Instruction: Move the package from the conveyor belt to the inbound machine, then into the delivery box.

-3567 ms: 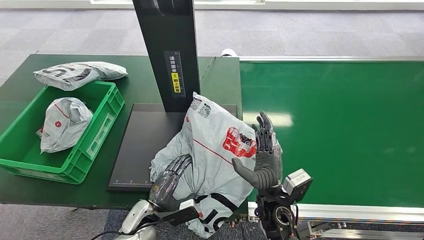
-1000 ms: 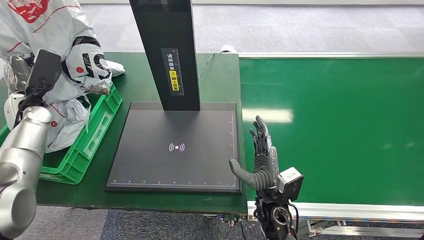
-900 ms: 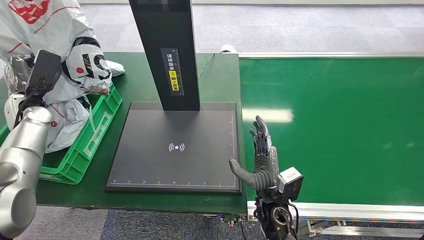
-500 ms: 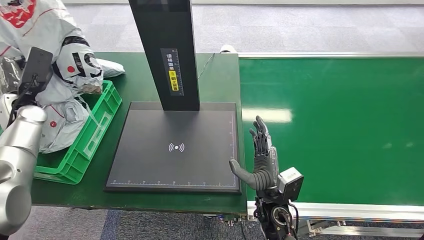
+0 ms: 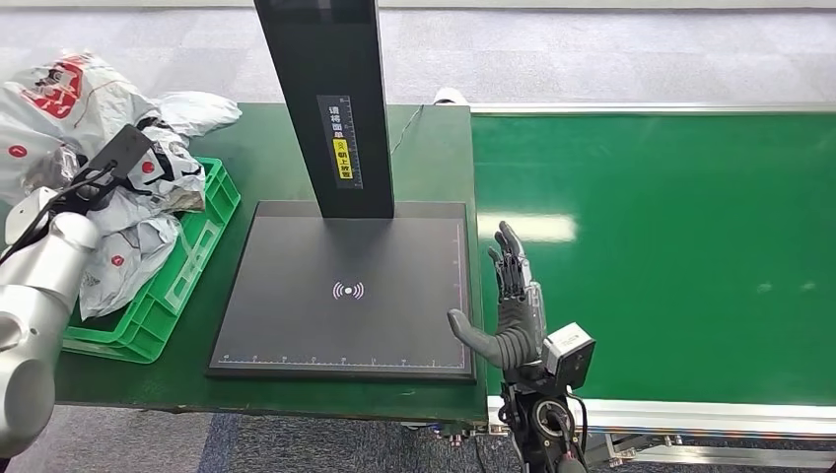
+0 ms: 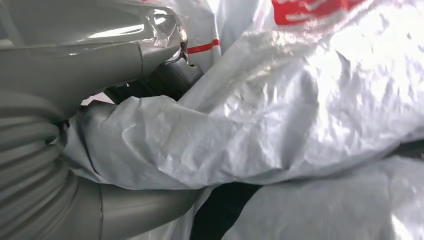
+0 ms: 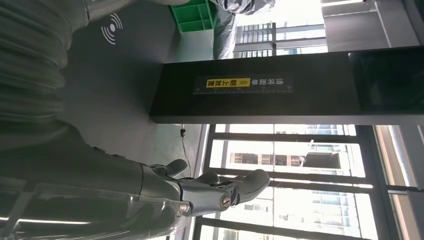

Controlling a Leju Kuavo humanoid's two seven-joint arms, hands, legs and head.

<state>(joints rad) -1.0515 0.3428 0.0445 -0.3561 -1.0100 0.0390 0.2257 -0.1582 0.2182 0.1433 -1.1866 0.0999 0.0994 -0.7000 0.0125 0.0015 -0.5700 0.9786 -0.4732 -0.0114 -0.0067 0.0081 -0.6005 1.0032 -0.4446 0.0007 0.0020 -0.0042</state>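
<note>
At 9 o'clock, the left hand (image 6: 75, 65) holds the grey package (image 5: 74, 118) over the green box (image 5: 192, 256), fingers wrapped around its plastic. The right hand (image 5: 513, 315) stands upright at 5 o'clock between scanner plate (image 5: 345, 291) and conveyor belt (image 5: 670, 256), fingers held close together, holding nothing.

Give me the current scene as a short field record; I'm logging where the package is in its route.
package: grey-white mailer with red print, held over the green delivery box, not yet let go
left hand: grips the package; fingers mostly hidden by the plastic
right hand: holds nothing, fingers close together, upright between scanner pad and belt
inbound machine: black pad with black column, nothing on the pad
delivery box contents: another grey mailer inside
conveyor belt: green, no package on the visible part
</note>
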